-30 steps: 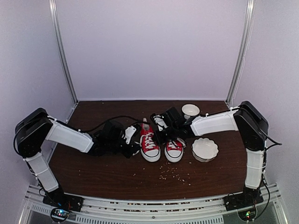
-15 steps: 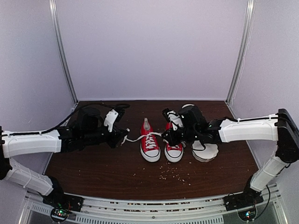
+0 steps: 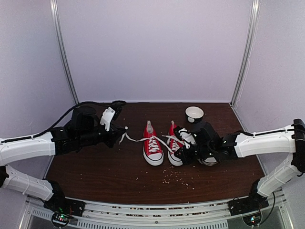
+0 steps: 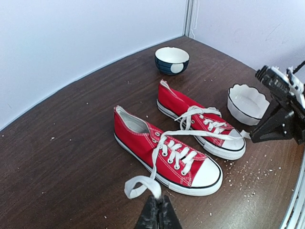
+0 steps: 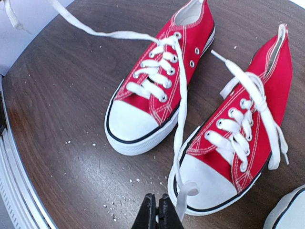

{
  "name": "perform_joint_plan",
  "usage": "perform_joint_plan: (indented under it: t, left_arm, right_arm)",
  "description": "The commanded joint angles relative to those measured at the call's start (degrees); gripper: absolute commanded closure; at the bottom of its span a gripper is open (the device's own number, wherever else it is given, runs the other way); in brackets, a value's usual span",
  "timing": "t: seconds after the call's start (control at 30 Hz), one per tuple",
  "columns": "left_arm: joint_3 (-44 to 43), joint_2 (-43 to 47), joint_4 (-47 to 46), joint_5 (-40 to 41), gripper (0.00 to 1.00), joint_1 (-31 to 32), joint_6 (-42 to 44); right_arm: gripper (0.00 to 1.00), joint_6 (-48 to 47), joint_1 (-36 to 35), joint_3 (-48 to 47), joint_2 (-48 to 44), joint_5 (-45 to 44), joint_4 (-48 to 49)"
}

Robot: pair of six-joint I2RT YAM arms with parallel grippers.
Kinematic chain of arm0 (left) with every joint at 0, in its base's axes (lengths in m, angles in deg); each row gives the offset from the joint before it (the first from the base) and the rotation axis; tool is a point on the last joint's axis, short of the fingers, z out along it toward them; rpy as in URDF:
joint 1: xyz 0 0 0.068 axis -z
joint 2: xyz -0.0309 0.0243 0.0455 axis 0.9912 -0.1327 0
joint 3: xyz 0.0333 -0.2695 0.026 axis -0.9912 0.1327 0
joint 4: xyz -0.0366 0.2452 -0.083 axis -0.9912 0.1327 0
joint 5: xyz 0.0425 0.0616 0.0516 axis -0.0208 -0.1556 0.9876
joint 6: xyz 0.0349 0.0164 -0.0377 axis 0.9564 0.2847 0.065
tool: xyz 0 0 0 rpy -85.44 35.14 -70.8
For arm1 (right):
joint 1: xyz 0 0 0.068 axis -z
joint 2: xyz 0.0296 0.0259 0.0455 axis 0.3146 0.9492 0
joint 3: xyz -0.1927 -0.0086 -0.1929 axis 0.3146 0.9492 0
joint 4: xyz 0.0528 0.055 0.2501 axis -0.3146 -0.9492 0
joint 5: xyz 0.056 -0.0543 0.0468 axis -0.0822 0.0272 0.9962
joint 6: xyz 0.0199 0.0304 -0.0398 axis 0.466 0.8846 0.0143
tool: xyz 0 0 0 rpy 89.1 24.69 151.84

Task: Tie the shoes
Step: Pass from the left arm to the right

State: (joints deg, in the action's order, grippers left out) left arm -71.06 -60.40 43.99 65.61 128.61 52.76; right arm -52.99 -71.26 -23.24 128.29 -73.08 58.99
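Two red shoes with white toe caps stand side by side mid-table, the left shoe (image 3: 152,148) and the right shoe (image 3: 174,151). The left shoe's (image 4: 167,153) two white lace ends are stretched apart. My left gripper (image 3: 123,136) is left of the shoes and shut on one lace end, which loops at its tips (image 4: 158,204). My right gripper (image 3: 183,147) hovers over the right shoe's toe, shut on the other lace end (image 5: 182,193), which crosses that shoe (image 5: 248,133). The right shoe's own laces lie loose on its tongue.
A dark bowl with a white inside (image 3: 194,114) stands behind the shoes. A white scalloped bowl (image 4: 248,102) sits right of them, partly under my right arm. Small crumbs (image 3: 176,177) are scattered in front of the shoes. Metal posts and walls border the table.
Both arms have stretched out from beside the shoes, drawing the left shoe's lace ends apart. The right gripper then came nearer and rightward, uncovering the dark bowl.
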Motion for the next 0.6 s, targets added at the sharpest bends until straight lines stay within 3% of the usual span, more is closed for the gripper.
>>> perform_joint_plan:
  t: [0.0,0.17,0.27,0.4,0.57]
  left_arm:
    - [0.1,1.15,-6.22,1.75,1.0,0.27,1.63]
    - [2.28,3.21,-8.2,0.89,1.0,0.26,3.61]
    - [3.27,3.31,-9.99,0.24,1.0,0.26,4.78]
    - [1.67,1.7,-10.07,-3.42,1.0,0.26,5.88]
    - [0.59,1.11,-10.9,-4.13,1.0,0.34,6.18]
  right_arm:
    - [0.92,0.02,-0.58,2.88,-2.11,2.12,1.21]
    - [0.7,-8.53,-1.53,-0.49,-5.13,4.13,-5.83]
    - [0.62,-16.19,-1.76,-1.83,-5.6,6.84,-1.7]
    - [0.59,-24.62,-1.78,-5.44,-0.4,7.71,7.44]
    - [0.54,-27.91,-1.82,-10.92,6.45,6.93,14.43]
